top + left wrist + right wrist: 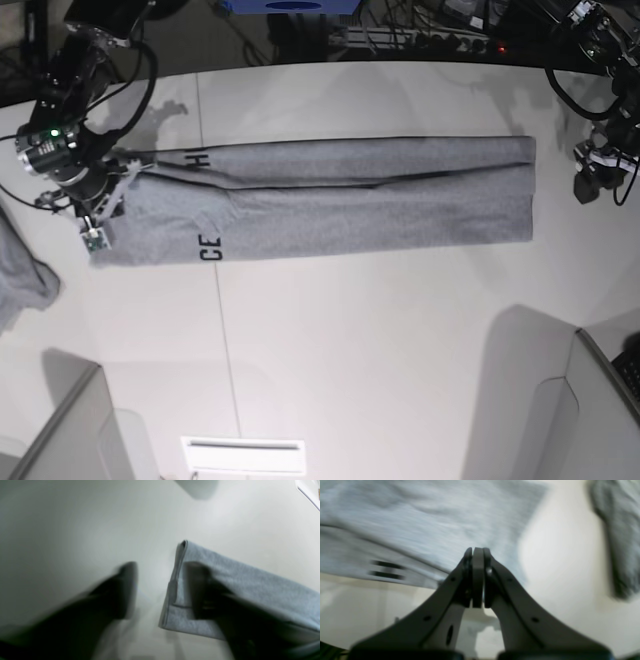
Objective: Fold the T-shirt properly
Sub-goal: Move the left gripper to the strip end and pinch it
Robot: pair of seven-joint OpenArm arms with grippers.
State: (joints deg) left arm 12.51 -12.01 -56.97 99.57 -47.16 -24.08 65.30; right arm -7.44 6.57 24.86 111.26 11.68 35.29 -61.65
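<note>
The heather-grey T-shirt (350,200) lies on the white table (350,350) as a long band folded lengthwise, with black letters (210,248) near its left end. My right gripper (477,551) is shut above that left end; no cloth shows between its fingers, and the shirt (420,522) spreads beyond them. My left gripper (162,566) is open and blurred. One finger (197,590) hangs in front of the shirt's folded corner (237,580). In the base view this gripper (588,185) sits just off the shirt's right edge, apart from it.
A second grey cloth (20,280) is heaped at the table's left edge and also shows in the right wrist view (617,542). Grey panels stand at the front left (70,430) and front right (570,400). A white slot (243,455) sits at the front edge.
</note>
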